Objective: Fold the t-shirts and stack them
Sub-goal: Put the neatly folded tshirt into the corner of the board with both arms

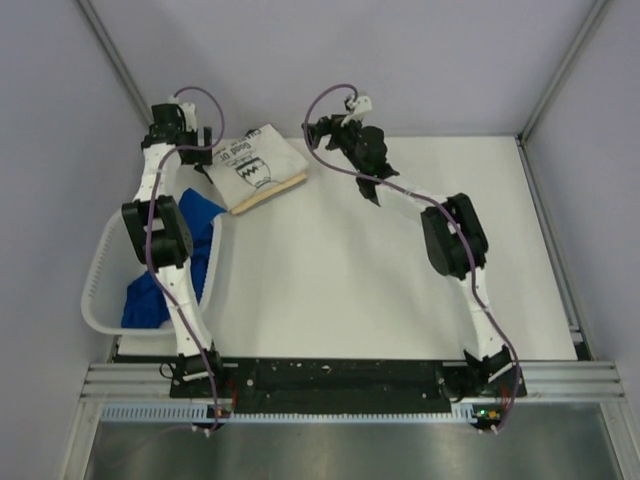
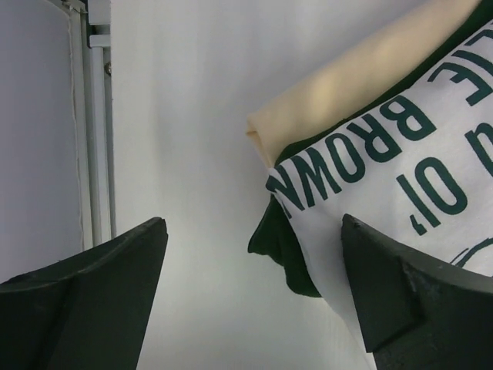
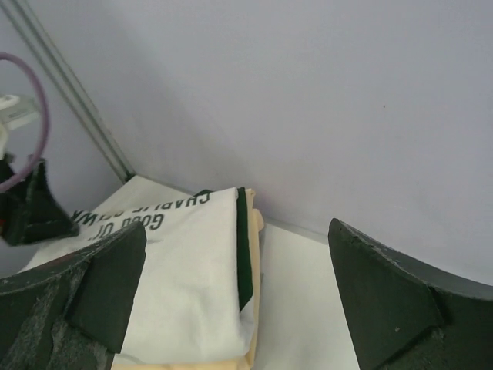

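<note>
Left gripper (image 2: 253,231) jaws open, empty, at the stack's corner. Right gripper (image 3: 231,254) jaws open, empty, facing the stack. Folded white printed t-shirt (image 1: 255,165) lies on the folded tan t-shirt (image 1: 270,195), far-left of the table (image 1: 380,280). Blue t-shirts (image 1: 150,300) in the white basket (image 1: 95,290).

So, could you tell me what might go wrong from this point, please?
1. The left pincer is open at the corner of the white shirt; moving sideways could drag it off the tan shirt.
2. The left arm hangs over the basket holding blue shirts; reaching in could snag its rim.
</note>
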Robot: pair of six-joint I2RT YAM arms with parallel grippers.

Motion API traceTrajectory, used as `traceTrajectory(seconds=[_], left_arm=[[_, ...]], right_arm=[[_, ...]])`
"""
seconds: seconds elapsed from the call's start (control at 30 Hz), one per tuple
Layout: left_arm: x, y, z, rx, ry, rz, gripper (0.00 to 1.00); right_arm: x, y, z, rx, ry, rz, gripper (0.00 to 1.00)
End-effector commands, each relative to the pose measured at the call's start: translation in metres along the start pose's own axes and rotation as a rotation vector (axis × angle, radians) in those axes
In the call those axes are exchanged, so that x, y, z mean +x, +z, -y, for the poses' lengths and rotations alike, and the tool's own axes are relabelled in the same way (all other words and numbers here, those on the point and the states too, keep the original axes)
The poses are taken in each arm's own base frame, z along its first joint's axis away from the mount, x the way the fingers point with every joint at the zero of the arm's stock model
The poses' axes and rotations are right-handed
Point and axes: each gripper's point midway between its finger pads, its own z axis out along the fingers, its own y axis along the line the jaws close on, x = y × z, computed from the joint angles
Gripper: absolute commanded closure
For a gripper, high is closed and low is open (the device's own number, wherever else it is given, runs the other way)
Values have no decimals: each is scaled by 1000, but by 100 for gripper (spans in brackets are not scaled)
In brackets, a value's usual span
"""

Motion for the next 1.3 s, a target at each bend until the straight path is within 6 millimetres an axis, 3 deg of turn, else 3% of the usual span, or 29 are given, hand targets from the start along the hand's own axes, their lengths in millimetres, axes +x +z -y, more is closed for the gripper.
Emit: traceTrajectory(seconds=[0.0,0.1,0.27,0.47,0.57,0.67,0.77,0.9,0.97,1.13,1.27], left_arm=[[-40,-41,-10,-41,30,106,1],[-50,-65,5,8,63,155,1],[-66,-111,25,60,154,256,1],[-65,-146,55,165,204,308,1],[-65,-177,73,237,225,355,1],[-57,-213,91,281,268,394,1],[-29,-255,114,363,311,419,1],[36,-282,136,452,372,403,1],[80,-278,140,466,391,359,1],[153,-269,148,486,378,299,1],[187,-245,149,466,324,279,1]], right_arm=[[-146,-48,-44,-102,-89,256,1],[-145,-79,-34,-67,-77,166,1],[-127,-146,-3,44,-94,-11,1],[-117,-230,33,225,-160,-202,1],[-125,-273,51,303,-193,-222,1],[-116,-309,70,363,-181,-271,1],[-98,-341,82,422,-168,-321,1],[-82,-371,85,464,-170,-324,1],[-70,-387,92,511,-173,-337,1],[-51,-422,107,619,-183,-308,1],[-35,-438,113,650,-183,-253,1]])
